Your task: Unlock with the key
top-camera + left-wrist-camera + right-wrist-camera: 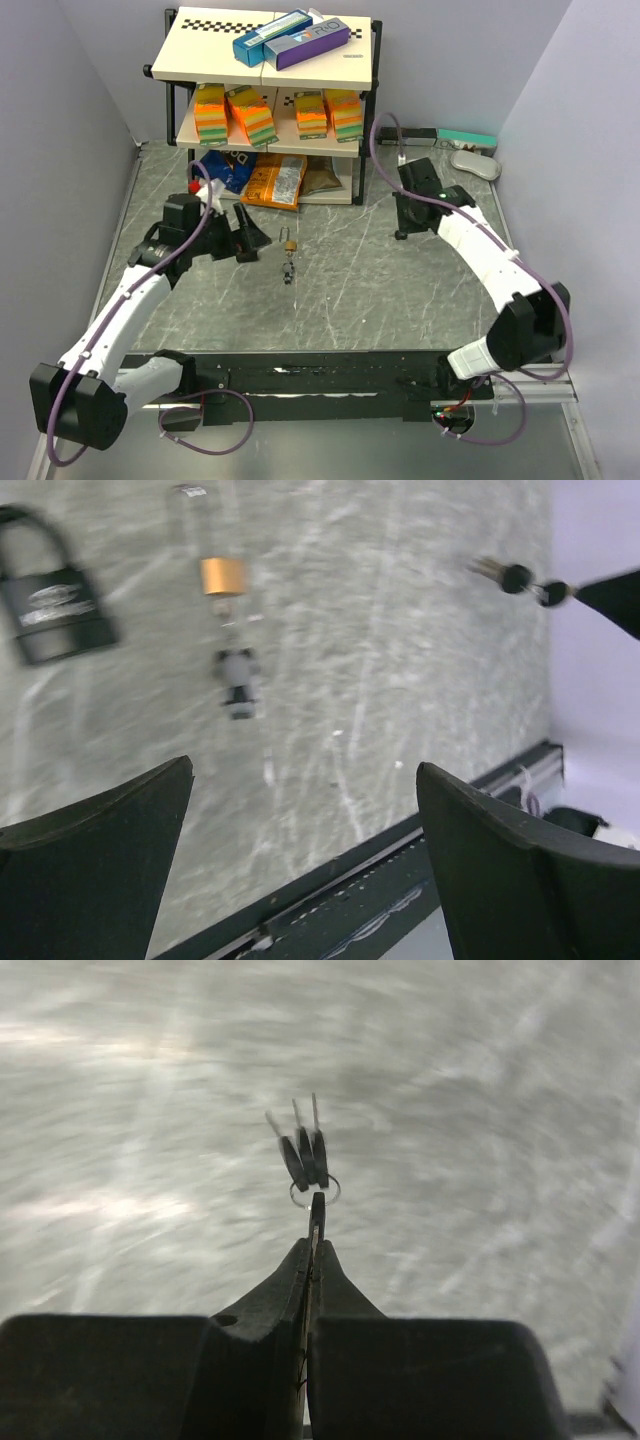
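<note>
Right wrist view: the right gripper has its fingers pressed together on one key of a bunch of keys. The other keys hang off the ring above the grey marbled desk, right of its middle. In the left wrist view, blurred, the left gripper is spread wide and holds nothing. Beyond it a brass padlock lies flat near the middle of the desk, with a small grey and black piece just below it. A black padlock lies to one side, and the keys are well apart from both. Against the far edge stands a shelf rack. Its top carries a blue box and a purple box touching each other. Its middle shelf holds packs of sponges. Underneath, on the bottom shelf, are snack bags.
</note>
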Action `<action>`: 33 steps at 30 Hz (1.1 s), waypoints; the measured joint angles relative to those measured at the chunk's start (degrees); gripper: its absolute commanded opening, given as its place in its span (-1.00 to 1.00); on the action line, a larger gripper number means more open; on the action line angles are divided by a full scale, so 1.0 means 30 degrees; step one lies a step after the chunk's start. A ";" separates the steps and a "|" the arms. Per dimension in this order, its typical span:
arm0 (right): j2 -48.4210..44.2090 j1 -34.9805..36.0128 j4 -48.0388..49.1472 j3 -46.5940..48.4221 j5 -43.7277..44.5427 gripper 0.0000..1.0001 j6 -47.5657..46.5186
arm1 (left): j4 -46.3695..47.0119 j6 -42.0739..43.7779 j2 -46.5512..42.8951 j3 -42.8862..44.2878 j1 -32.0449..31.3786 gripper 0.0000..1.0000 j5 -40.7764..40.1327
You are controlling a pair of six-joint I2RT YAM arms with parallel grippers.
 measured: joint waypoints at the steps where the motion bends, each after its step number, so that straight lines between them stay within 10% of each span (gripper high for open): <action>1: -0.0430 0.0007 0.0015 0.0138 -0.0911 -1.00 -0.0131 | 0.0379 -0.0131 0.0000 0.0022 -0.0503 0.95 0.0066; 14: -0.2302 0.0044 0.1479 0.1486 -1.4557 -1.00 0.1231 | 0.5209 -0.1268 0.1865 0.2914 -0.5756 0.90 0.1100; 25: -0.2601 0.0131 0.2295 0.2135 -1.5446 -1.00 0.7133 | 0.4233 0.1049 0.4182 0.6251 -1.4083 0.69 -0.9843; 33: -0.2594 0.0168 0.1326 0.3585 -1.4928 -1.00 0.7978 | 0.3592 0.4583 0.7417 0.8612 -1.5650 0.29 -1.5081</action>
